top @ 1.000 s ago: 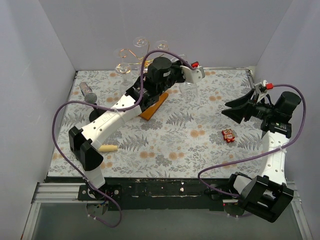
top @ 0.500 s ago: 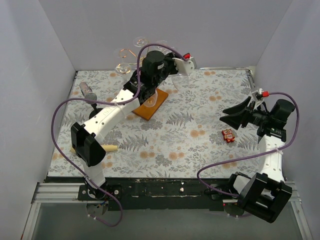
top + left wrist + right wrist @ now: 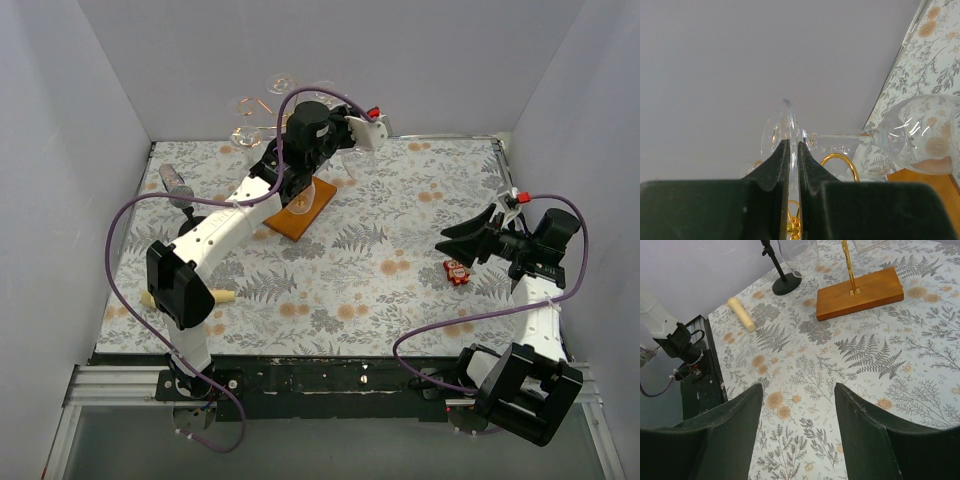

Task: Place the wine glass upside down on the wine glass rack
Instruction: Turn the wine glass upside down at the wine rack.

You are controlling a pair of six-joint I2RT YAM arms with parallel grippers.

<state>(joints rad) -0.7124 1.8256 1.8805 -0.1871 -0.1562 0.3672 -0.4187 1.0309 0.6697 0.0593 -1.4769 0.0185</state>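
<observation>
In the left wrist view my left gripper (image 3: 794, 145) is shut on the round foot of the clear wine glass (image 3: 920, 135). The glass lies sideways, its stem running right to the bowl. Just beyond the fingertips are gold curled arms of the wine glass rack (image 3: 841, 161). From above, the left gripper (image 3: 345, 135) is raised beside the rack's spirals (image 3: 262, 103), over its wooden base (image 3: 300, 210); the glass is hard to make out there. My right gripper (image 3: 462, 235) (image 3: 797, 395) hangs open over the mat, holding nothing.
A small red toy (image 3: 458, 270) lies near the right gripper. A black microphone stand (image 3: 785, 282) and its microphone (image 3: 178, 185) are at the left. A cream cylinder (image 3: 215, 297) (image 3: 741, 314) lies by the left arm's base. White walls enclose three sides.
My left arm has swung left and back toward the rack's top with the glass still held. The right gripper has sunk lower, still open.
</observation>
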